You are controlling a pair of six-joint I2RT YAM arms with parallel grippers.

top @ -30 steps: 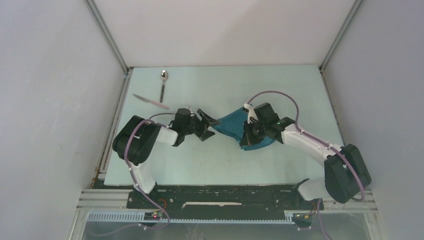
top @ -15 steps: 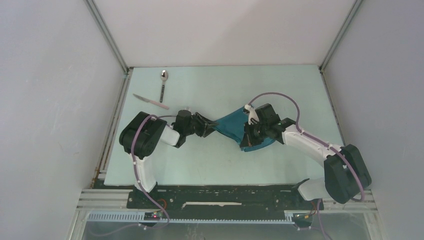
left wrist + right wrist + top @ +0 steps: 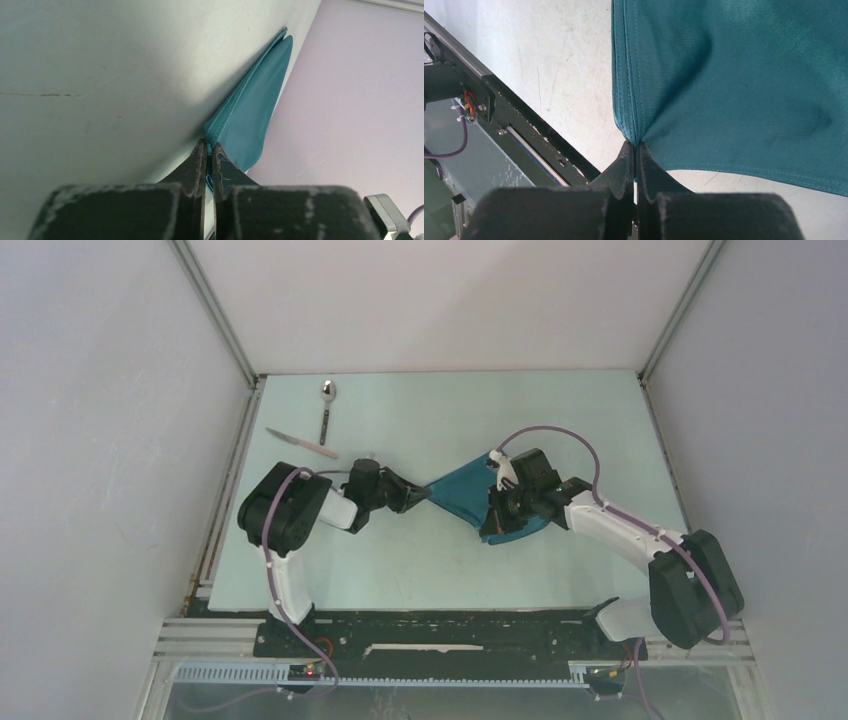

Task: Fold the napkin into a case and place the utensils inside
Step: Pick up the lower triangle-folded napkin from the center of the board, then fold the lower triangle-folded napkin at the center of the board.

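Note:
The teal napkin (image 3: 462,490) lies folded in the middle of the table, narrowing to a point at its left end. My left gripper (image 3: 421,494) is shut on that left corner; in the left wrist view the doubled hem of the napkin (image 3: 250,110) runs away from the pinched fingertips (image 3: 199,156). My right gripper (image 3: 490,512) is shut on the napkin's (image 3: 734,85) near corner, the cloth spreading above the jaws. The utensils lie at the far left: a spoon (image 3: 327,408) and a knife (image 3: 300,443), apart from both grippers.
Grey enclosure walls stand close on the left and right, with an aluminium frame rail (image 3: 230,490) along the table's left edge. The black base rail (image 3: 440,630) runs along the near edge. Purple cables loop over both arms.
My left gripper came down at the napkin's left corner and closed on it. The right gripper kept its grip and barely moved.

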